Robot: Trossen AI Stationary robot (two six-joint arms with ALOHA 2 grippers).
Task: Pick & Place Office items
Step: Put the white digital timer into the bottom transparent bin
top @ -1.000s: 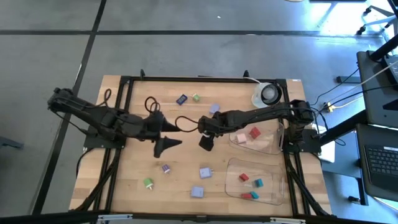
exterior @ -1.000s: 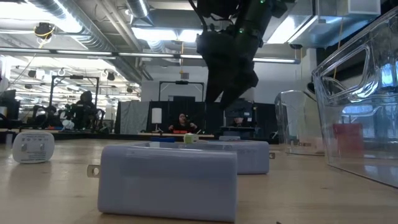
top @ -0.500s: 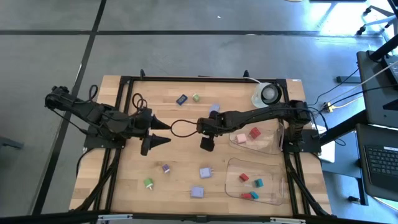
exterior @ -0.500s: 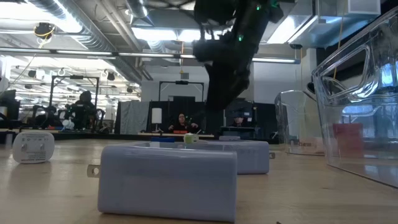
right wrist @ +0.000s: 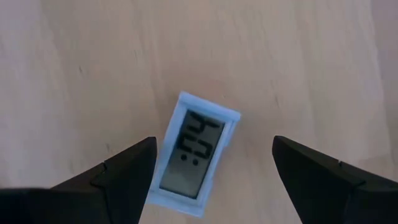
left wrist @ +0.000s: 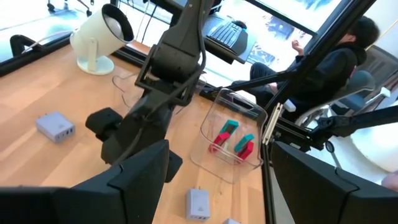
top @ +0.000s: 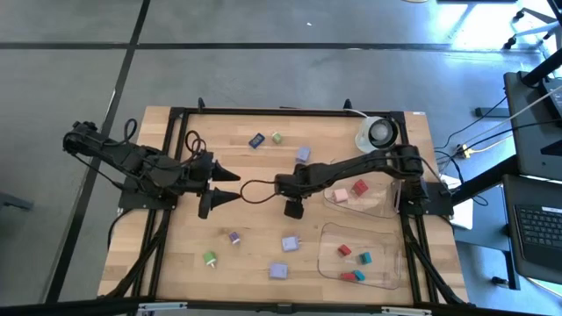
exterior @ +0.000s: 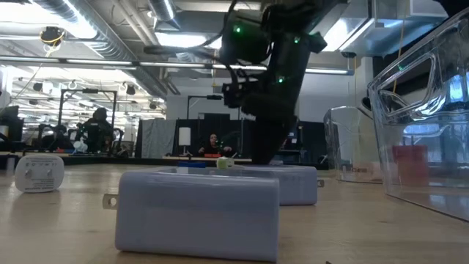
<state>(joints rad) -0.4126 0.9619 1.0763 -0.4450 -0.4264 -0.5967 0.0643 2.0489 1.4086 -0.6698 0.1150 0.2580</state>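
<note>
**Right wrist view: pincer spread over a small light-blue clock piece**

Right wrist view puts the right pincer [right wrist: 211,171] pointing straight down at the counter [right wrist: 323,68], its two dark fingers [right wrist: 118,177] spread wide. Between them, low in the frame's centre, lies a light-blue blocky piece with a digit display [right wrist: 194,154], flat on the wood and touched by neither finger.

From the high view I see the right pincer [top: 293,208] at the counter's centre. The left pincer [top: 219,184] hangs left of centre, fingers spread, holding nothing.

The other office items are scattered: a blue piece [top: 256,140] and a green piece [top: 277,138] toward the upper middle, three lavender pieces [top: 289,243] and another green one [top: 210,258] in the lower middle. Red and teal pieces [top: 353,255] sit in the lower-right clear tray [top: 386,263]; a red piece [top: 359,187] and a pink piece [top: 340,195] sit in the tray above it [top: 379,207].
</note>
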